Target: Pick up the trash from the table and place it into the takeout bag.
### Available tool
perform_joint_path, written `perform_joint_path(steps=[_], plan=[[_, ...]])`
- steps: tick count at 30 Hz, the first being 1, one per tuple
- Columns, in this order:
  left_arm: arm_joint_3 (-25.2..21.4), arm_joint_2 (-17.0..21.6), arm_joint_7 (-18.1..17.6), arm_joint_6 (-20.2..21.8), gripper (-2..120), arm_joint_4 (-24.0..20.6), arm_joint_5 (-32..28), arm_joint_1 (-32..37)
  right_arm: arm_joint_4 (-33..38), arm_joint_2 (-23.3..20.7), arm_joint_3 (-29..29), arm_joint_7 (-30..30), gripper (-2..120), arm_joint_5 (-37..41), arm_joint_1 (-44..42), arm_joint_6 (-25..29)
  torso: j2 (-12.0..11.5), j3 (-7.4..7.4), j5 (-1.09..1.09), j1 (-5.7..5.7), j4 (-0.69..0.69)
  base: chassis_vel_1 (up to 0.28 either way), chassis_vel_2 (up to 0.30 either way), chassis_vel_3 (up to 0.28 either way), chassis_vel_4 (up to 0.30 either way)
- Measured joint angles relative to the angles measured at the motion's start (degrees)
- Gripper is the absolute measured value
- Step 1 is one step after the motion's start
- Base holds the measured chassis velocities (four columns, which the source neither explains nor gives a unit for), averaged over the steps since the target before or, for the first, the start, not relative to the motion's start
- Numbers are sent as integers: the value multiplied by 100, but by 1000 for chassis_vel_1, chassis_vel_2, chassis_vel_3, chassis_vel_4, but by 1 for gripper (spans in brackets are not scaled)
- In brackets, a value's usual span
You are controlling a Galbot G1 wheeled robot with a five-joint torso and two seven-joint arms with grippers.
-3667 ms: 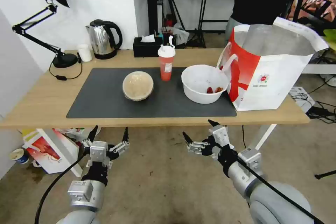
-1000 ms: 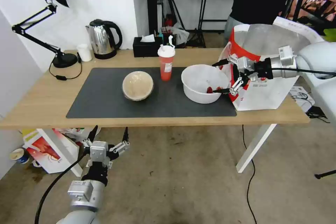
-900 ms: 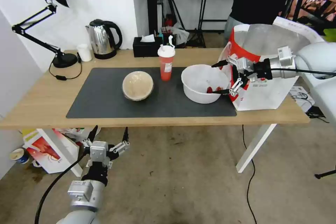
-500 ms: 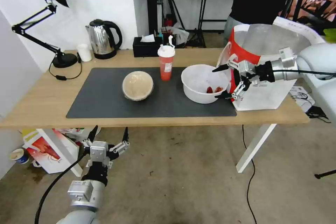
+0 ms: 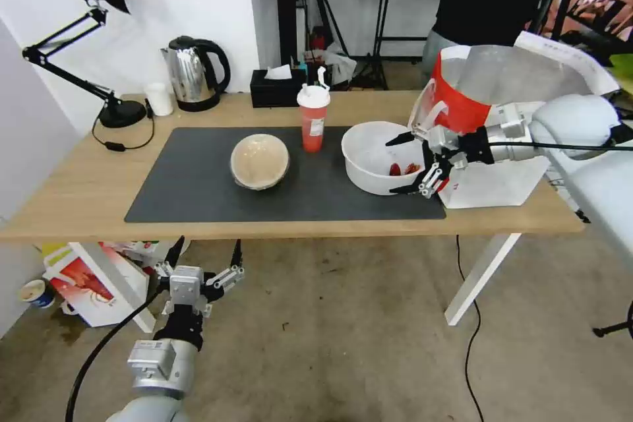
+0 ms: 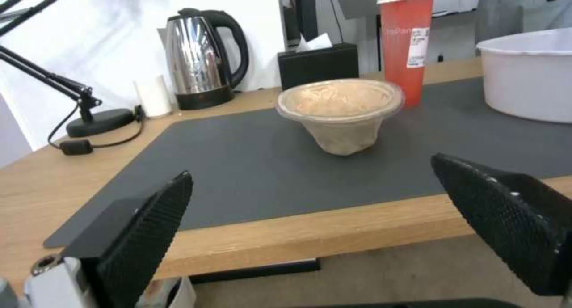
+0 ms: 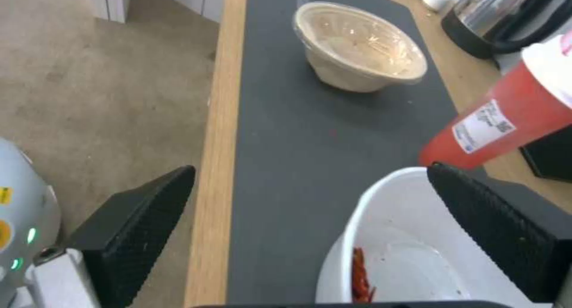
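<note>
The white bowl (image 5: 379,157) with red scraps (image 5: 402,169) inside sits on the dark grey mat (image 5: 198,178) on the tabletop (image 5: 79,171). The right hand (image 5: 400,165) is right at the side of this bowl that is nearest the bag. Its two black fingers (image 5: 403,188) are spread wide apart, one near the bowl's rim and one lower by the bowl's wall, and they hold nothing. I cannot tell if a finger touches the bowl. In the right wrist view the white bowl (image 7: 417,245) lies close in front of the right hand (image 7: 310,236), with the red scraps (image 7: 360,276) at the bottom. Just behind the right hand stands the takeout bag (image 5: 521,125), white with a red side and shiny silver inside, wide open at the top. Past the bowl from the right hand stands the tall red cup (image 5: 313,117) with a white lid and straw. Farther on the same mat sits the round tan bowl (image 5: 260,161) with its lid on. At the far edge of the tabletop are a black tissue box (image 5: 277,88), a shiny kettle (image 5: 194,74), a small white cup (image 5: 159,99) and a black lamp (image 5: 99,46). The left hand (image 5: 204,257) hangs low in front of the tabletop's near edge, over the floor, with its fingers spread open and nothing in them. In the left wrist view the left hand (image 6: 310,227) faces the tan bowl (image 6: 339,113), well apart from it.
</note>
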Motion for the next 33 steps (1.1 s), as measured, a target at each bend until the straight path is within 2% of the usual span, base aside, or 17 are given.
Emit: perform_joint_path(steps=[16, 22, 24, 26, 28, 33], plan=[[0, 0, 0, 0, 100, 0, 0, 0, -178, -20, -294, 293, 100, 27, 15, -116, 0, 0, 1, 0, -1, 0, 0, 0, 0], [0, 0, 0, 0, 100, 0, 0, 0, -435, -182, -738, 244, 100, 344, 446, -298, 0, 0, 0, 0, 0, 0, 0, 0, 0], [0, 0, 0, 0, 100, 0, 0, 0, -663, -226, -1143, 175, 100, 361, 875, -317, 0, 0, 1, 0, 1, 0, 0, 0, 0], [0, 0, 0, 0, 100, 0, 0, 0, -716, -235, -1234, 159, 100, 350, 970, -317, 0, 0, 0, 0, 1, 0, 0, 0, 0], [-2, 1, 0, 0, 100, 0, 0, 0, -979, -247, -1595, 83, 100, 295, 1338, -312, 0, 0, 0, 0, 0, 0, 0, 0, 0], [0, 0, 0, 0, 100, 0, 0, 0, -1275, -152, -1845, -48, 100, 257, 1633, -295, 0, 0, 0, 0, 0, 0, 0, 0, 0]])
